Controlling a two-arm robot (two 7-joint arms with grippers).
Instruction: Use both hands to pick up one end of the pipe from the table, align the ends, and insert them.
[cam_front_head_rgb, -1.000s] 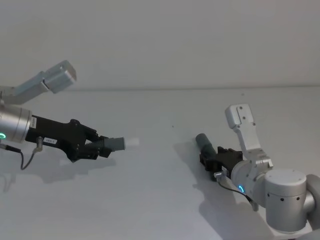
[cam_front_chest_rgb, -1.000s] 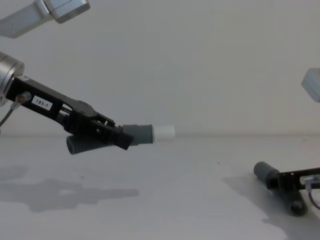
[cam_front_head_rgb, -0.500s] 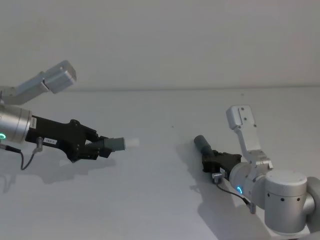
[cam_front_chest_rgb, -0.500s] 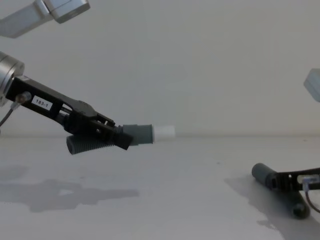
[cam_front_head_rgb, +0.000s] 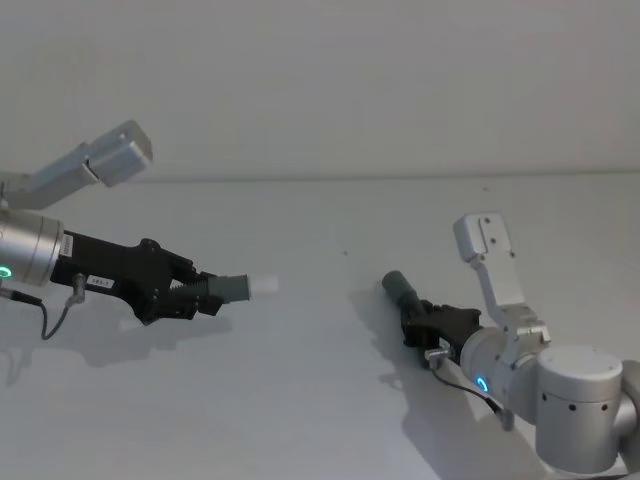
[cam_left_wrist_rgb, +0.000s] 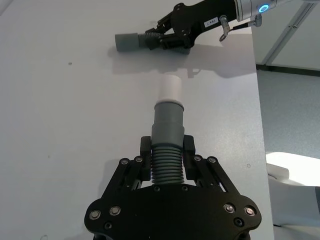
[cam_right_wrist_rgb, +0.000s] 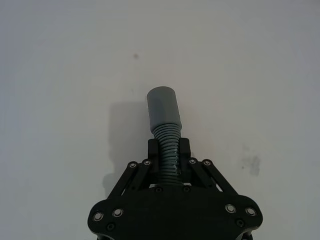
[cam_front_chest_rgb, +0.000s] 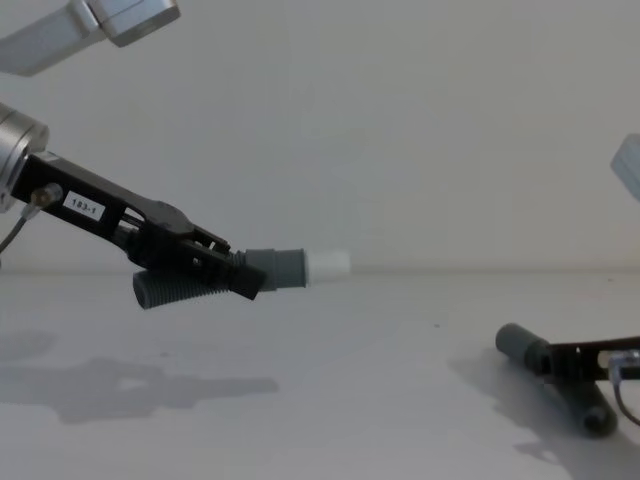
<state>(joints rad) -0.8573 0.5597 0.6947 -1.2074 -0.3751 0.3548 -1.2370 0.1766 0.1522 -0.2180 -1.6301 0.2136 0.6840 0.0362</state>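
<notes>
Over at the left of the head view, the left gripper (cam_front_head_rgb: 205, 297) is closed on the ribbed middle of the shorter hose piece (cam_front_head_rgb: 232, 288), its thin fingers (cam_left_wrist_rgb: 145, 150) pressed to either side of the ribs in the left wrist view. The piece sticks out past the fingertips toward the centre of the frame, first its smooth grey collar (cam_front_chest_rgb: 280, 268), then the narrower white plug (cam_front_chest_rgb: 328, 265) at the very tip. In the chest view it hangs clear of the table (cam_front_head_rgb: 300, 400), with a shadow on the surface below it, and its ribbed back end pokes out beneath the gripper. A small white label (cam_front_chest_rgb: 84, 207) on this gripper's black body reads "183-1".

At the lower right of the head view, the right gripper (cam_front_head_rgb: 415, 320) is clamped on the ribs of the longer hose piece (cam_front_head_rgb: 400, 287). Its open-mouthed cuff (cam_right_wrist_rgb: 164, 110) juts forward beyond the fingertips and points up and to the left in the frame, toward the shorter piece. In the chest view this piece sits low at the lower right, close over the table; whether it touches the surface cannot be told. A second label (cam_left_wrist_rgb: 210, 22) shows on the right gripper in the left wrist view, its writing too small to read.

The plug and the cuff are well apart, with bare table between them
</notes>
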